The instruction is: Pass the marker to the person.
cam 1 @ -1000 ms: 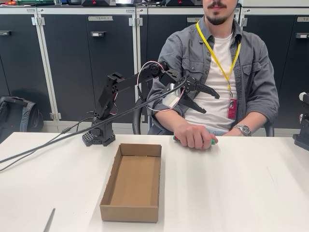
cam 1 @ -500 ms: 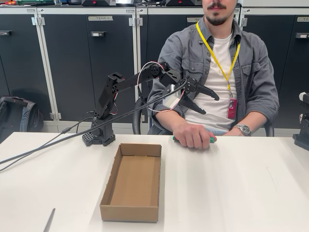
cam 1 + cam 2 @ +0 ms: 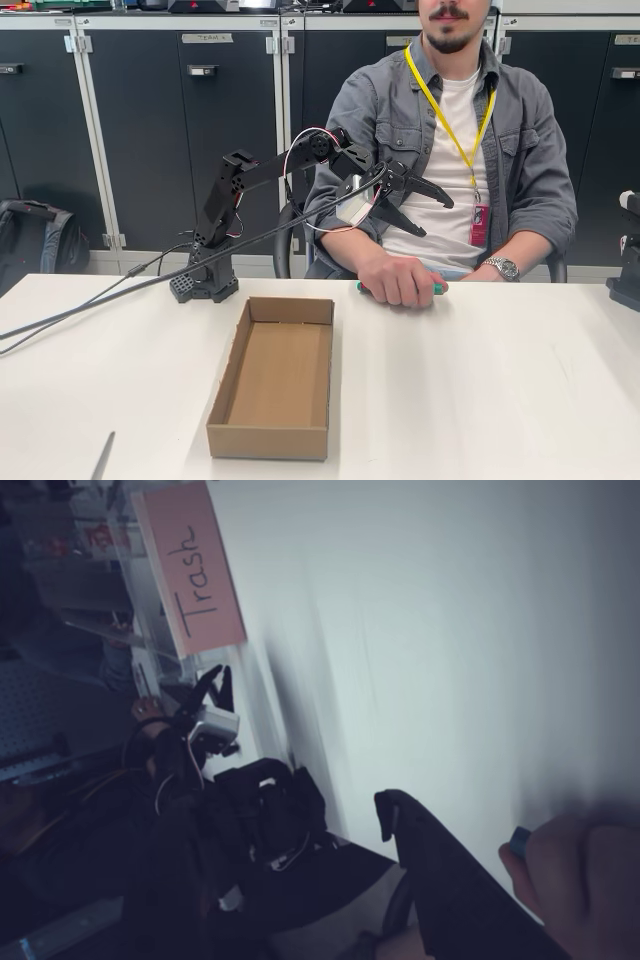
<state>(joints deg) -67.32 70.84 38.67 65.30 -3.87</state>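
Observation:
The person [image 3: 455, 140] sits behind the white table [image 3: 480, 390], one hand closed over the marker [image 3: 438, 289] on the table's far edge. Only the marker's green ends stick out on either side of the fist. My gripper [image 3: 440, 218] hangs open and empty in the air in front of the person's chest, a short way above that hand. In the wrist view one black finger [image 3: 440, 880] shows at the bottom, with the person's hand [image 3: 580, 880] and a teal marker end [image 3: 518, 841] beside it at the lower right.
An open, empty cardboard box [image 3: 275, 375] lies in the middle of the table, in front of my arm's base [image 3: 205, 280]. A cable runs off to the left. A grey strip [image 3: 100, 458] lies at the front left edge. Dark cabinets stand behind.
The person's fist has shifted the marker slightly on the table. My gripper has stayed open and almost still above it.

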